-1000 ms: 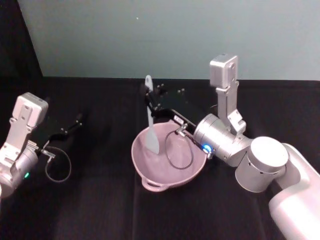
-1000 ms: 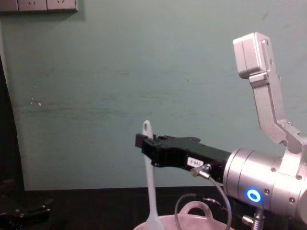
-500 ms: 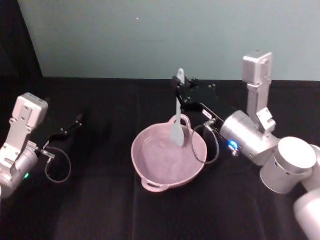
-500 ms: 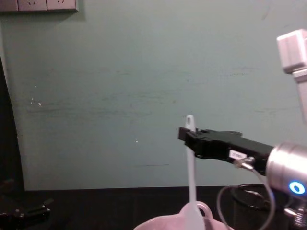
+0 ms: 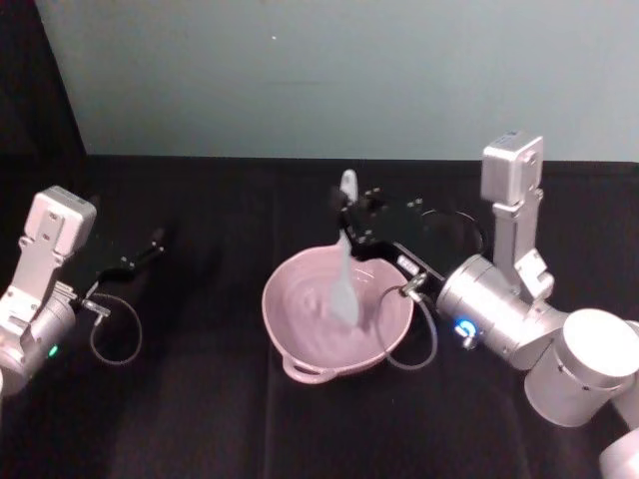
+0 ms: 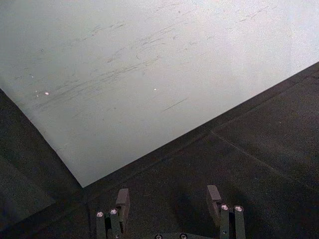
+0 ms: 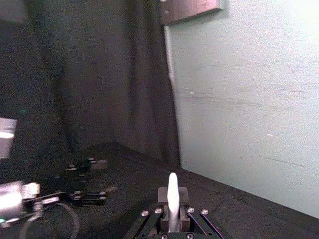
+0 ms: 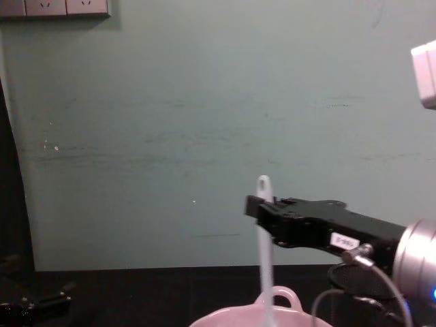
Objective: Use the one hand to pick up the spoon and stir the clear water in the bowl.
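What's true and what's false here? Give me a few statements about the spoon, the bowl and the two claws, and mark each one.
1. The right claw grips the spoon high on its handle. True.
2. The spoon's head lies on the table beside the bowl. False: the head reaches down inside the bowl.
3. The spoon stands roughly upright. True; the chest view shows it close to vertical.
4. The left claw hangs over the bowl. False: it sits far to the left above the table, open and holding nothing.
5. The bowl is tipped on its side. False: it sits upright, its opening facing up.
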